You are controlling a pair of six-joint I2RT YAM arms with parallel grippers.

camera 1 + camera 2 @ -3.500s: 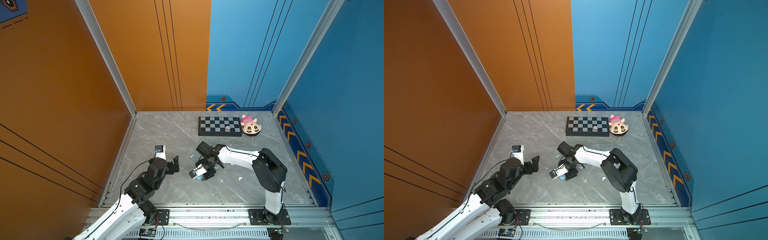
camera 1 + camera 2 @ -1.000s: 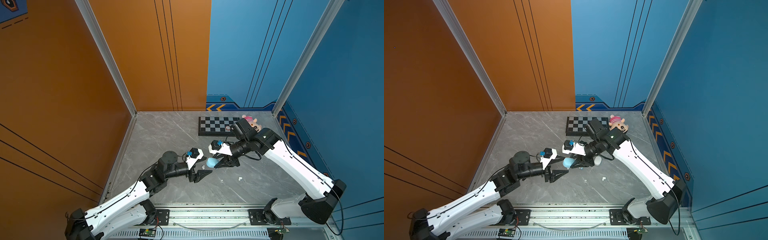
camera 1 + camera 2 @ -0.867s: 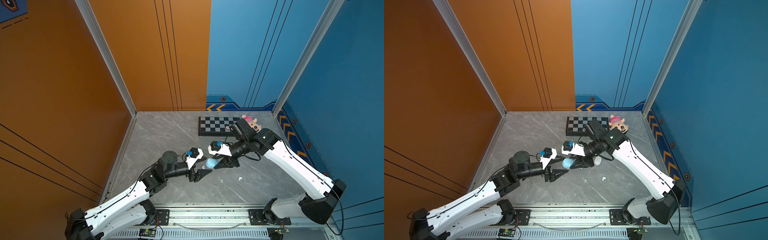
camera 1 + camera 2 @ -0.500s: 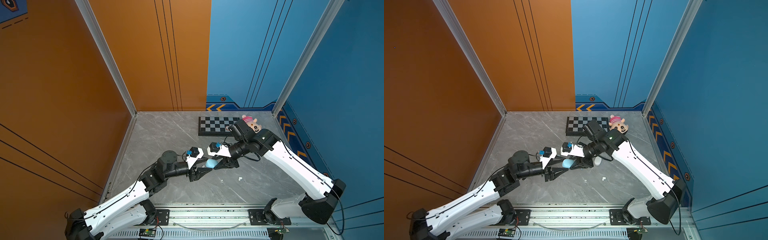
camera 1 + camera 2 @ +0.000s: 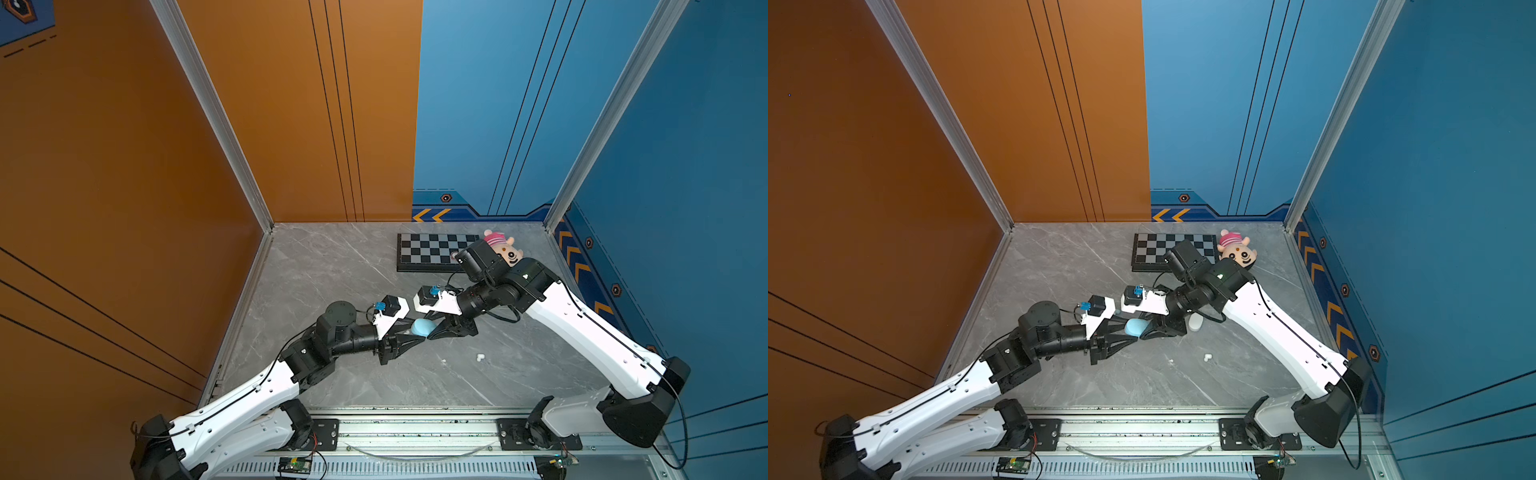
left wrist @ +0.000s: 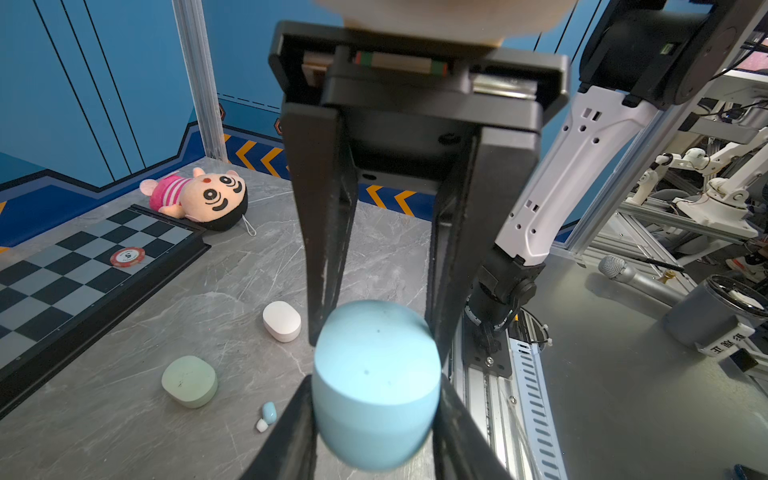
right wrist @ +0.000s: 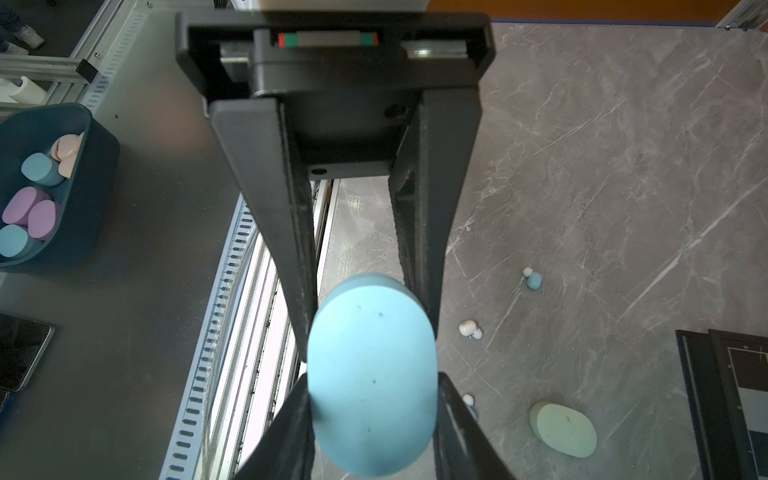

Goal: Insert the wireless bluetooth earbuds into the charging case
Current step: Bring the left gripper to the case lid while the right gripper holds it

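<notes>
Blue case [image 5: 422, 327] gripped by left claw [image 6: 374, 380], right claw [image 7: 374, 378].

- Both top views give you bright, even light; shadows on the surface [image 5: 345, 270] are soft.
- Your wrist views bow at the edges.
- The charging case [image 6: 374, 390] sits close to the lens and looks slightly blurred.
- Glare whitens the frame rail [image 7: 262, 328] behind it.

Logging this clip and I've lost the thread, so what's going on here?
The two arms hold one closed blue charging case above the table: the right gripper grips one end, the left gripper the other. No earbud is held; a pale blue earbud and a white earbud lie loose on the marble tabletop, near a green case and a white case.
</notes>
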